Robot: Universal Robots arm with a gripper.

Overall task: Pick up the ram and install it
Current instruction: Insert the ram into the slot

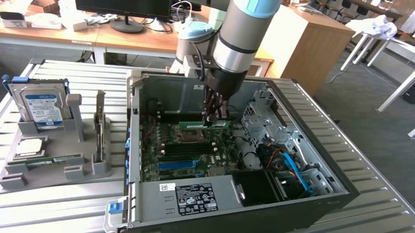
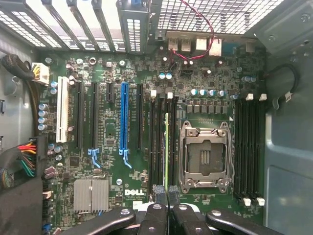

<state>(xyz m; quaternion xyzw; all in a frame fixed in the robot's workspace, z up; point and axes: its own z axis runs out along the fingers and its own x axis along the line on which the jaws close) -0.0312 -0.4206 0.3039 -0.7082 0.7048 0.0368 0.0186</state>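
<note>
My gripper (image 1: 216, 118) reaches down inside the open computer case (image 1: 133, 145), over the motherboard (image 2: 112, 127). It is shut on the ram (image 1: 194, 124), a thin green stick held level just above the board. In the wrist view the ram (image 2: 166, 147) shows edge-on as a thin yellow-green line between the black fingertips (image 2: 159, 192). It runs along the black memory slots (image 2: 155, 142) beside the empty CPU socket (image 2: 204, 155). Whether it touches a slot I cannot tell.
On the exterior view's left a grey holder (image 1: 84, 170) carries a silver hard drive (image 1: 44, 107), a dark expansion card on edge (image 1: 100, 124) and another green stick (image 1: 52, 160). The power supply (image 1: 188, 196) and cables (image 1: 288, 162) crowd the case's near side. Case walls close in all around.
</note>
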